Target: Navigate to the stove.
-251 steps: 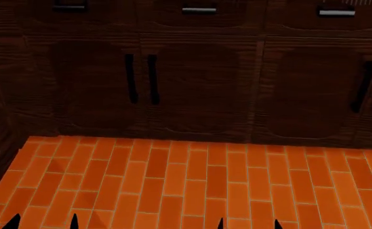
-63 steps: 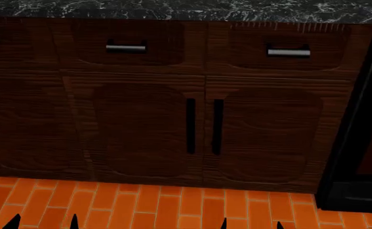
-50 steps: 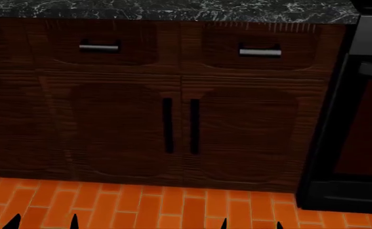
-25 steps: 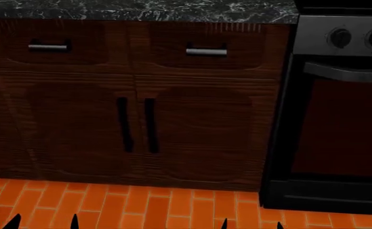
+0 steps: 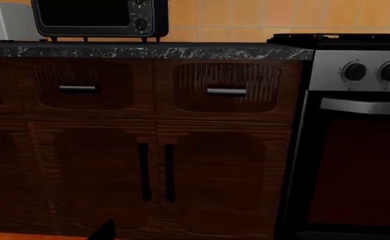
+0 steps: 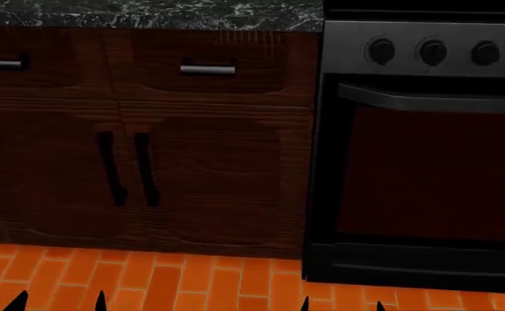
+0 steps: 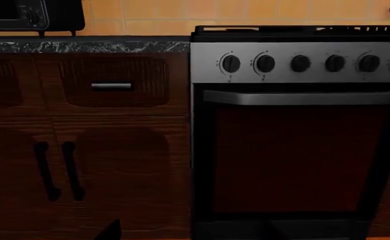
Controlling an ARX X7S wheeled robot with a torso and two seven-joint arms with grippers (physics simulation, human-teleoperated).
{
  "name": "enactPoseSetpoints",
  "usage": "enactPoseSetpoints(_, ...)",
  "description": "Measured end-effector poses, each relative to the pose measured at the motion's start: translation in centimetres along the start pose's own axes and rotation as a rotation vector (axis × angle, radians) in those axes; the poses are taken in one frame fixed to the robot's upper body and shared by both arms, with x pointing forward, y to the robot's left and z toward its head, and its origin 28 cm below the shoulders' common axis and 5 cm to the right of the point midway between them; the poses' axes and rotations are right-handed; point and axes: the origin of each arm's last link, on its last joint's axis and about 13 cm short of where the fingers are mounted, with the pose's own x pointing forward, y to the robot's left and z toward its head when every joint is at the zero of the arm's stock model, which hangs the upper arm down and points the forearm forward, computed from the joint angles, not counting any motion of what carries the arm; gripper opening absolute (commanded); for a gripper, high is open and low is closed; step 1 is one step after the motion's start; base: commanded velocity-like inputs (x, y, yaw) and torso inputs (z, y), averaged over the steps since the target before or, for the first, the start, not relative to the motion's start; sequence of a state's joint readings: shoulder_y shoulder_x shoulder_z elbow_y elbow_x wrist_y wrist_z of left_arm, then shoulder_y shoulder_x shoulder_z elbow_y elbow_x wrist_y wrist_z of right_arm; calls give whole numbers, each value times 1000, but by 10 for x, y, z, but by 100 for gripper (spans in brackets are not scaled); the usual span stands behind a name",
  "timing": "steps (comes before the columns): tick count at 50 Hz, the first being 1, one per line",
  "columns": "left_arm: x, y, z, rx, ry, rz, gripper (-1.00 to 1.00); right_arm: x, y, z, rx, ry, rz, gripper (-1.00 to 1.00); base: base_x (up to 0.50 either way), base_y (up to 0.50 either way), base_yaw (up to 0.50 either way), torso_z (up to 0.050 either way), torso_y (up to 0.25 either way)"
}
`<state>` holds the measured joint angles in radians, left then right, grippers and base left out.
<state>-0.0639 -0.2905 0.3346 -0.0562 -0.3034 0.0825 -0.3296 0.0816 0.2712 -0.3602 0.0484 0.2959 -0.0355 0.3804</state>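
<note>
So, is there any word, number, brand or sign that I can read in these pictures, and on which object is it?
No readable text in any view.
Stove: small marks around its knobs, too small to read.
Toaster oven: dials on its front, no legible label.
White toaster: nothing readable on it.
Cabinets and countertop: no writing at all.

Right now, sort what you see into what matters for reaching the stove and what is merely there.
Matters:
- black-and-grey freestanding stove with round dark knobs and curved oven door handle

Merely there:
- dark wood cabinets with black bar handles
- speckled dark stone countertop
- black toaster oven
- white toaster
- orange brick floor
</note>
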Motion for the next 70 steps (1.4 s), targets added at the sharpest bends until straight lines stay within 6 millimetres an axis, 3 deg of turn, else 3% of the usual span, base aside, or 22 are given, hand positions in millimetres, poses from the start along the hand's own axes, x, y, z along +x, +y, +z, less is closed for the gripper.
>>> enactPoseSetpoints(70,0,0,-1,5,-3,-5,100,1,0,-1,-2,9,-5,100,-500,-18,0,0,0)
